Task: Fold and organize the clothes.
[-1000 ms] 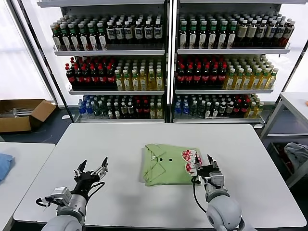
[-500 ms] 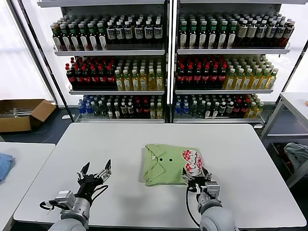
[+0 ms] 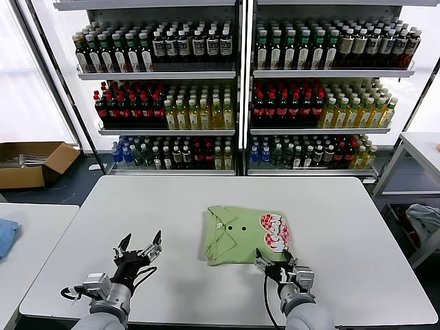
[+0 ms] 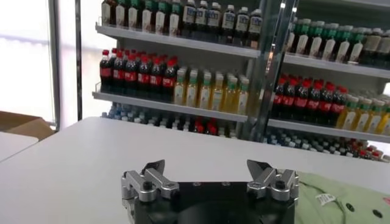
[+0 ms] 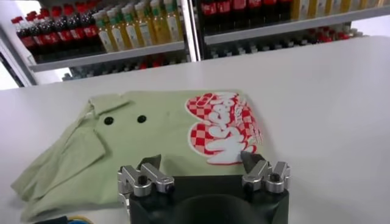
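The light green polo shirt (image 3: 244,234) lies folded into a rectangle in the middle of the white table (image 3: 172,206), collar and dark buttons to the left, red-and-white graphic to the right. It fills the right wrist view (image 5: 170,137) and its edge shows in the left wrist view (image 4: 341,198). My right gripper (image 3: 276,265) is open and empty just in front of the shirt's near right edge. My left gripper (image 3: 139,247) is open and empty over bare table, well to the left of the shirt.
Shelves of bottles (image 3: 234,89) stand behind the table. A second table (image 3: 27,240) with a blue cloth (image 3: 5,234) is at the left, a cardboard box (image 3: 31,161) on the floor beyond it. Another table (image 3: 419,148) stands at the right.
My right gripper has drawn back off the shirt's right edge towards me and to the left, uncovering the graphic. My left gripper has shifted slightly right. The shirt lies still.
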